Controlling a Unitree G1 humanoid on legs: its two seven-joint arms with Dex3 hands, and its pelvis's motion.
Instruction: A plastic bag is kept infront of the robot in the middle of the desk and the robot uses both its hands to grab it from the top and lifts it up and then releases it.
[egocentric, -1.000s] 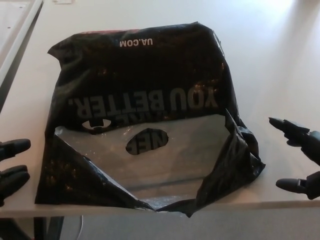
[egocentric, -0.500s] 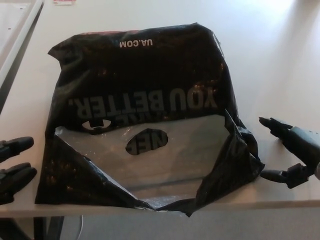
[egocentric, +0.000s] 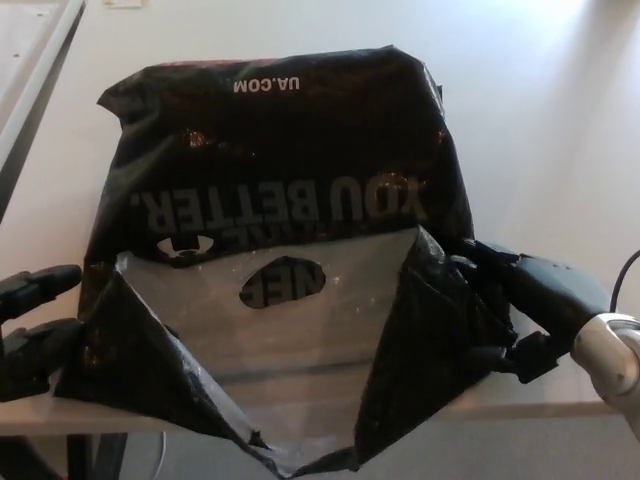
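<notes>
Since a second ago we see both hands closer to the bag: our right hand, which was well apart from the bag's near right corner, now presses against it, and that corner has been pushed inward, so the open mouth looks narrower and its near edge hangs a little further over the desk edge. Our left hand has moved in from the picture's left border and now sits just beside the bag's near left corner.

We see the right hand's fingers spread around the crumpled black plastic, one above and one below the fold, touching it; whether they grip it firmly we cannot tell. The left hand's fingers are apart, pointing toward the bag, with nothing between them; their tips are at the plastic's edge, but we cannot tell if they touch.

The bag is black with a silvery inside and lies on the pale desk, in the middle before us, its open top facing us at the near edge. White upside-down lettering runs across its upper face, and an oval handle hole shows in the silvery flap.
</notes>
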